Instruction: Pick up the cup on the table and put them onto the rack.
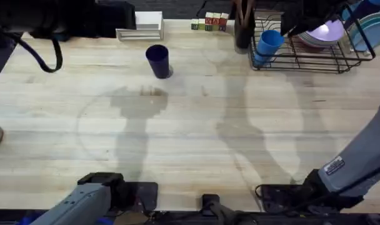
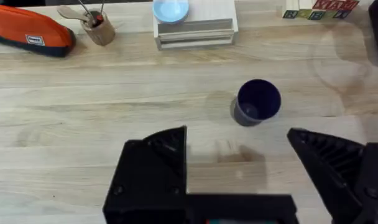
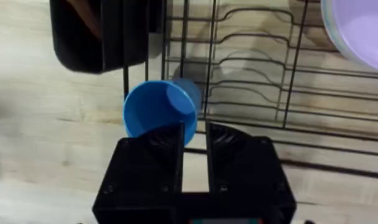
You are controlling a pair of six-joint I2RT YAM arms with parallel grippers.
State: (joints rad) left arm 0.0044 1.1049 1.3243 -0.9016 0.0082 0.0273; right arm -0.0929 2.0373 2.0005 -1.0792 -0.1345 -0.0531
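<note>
Two cups at stake on pale wooden table [image 1: 177, 137]. Black wire rack [image 1: 296, 65] at far right corner, light blue cup [image 1: 267, 45] upright at its left end, seated inside the rack. Navy cup [image 1: 157, 61] upright on bare wood, well left of rack. Left gripper [image 2: 239, 168] spread wide and empty, short of navy cup. Right gripper [image 3: 195, 134] pinched nearly shut beside blue rim, nothing visible between its fingers. Likely hazards: blue cup tipped over by a nudge, navy cup toppled by an off-centre approach.

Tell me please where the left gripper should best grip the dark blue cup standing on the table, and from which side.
Probably the rim: the dark blue cup stands upright, mouth open upward, nothing near it. The left gripper, open, could come from above, one finger inside, one outside the wall.
</note>
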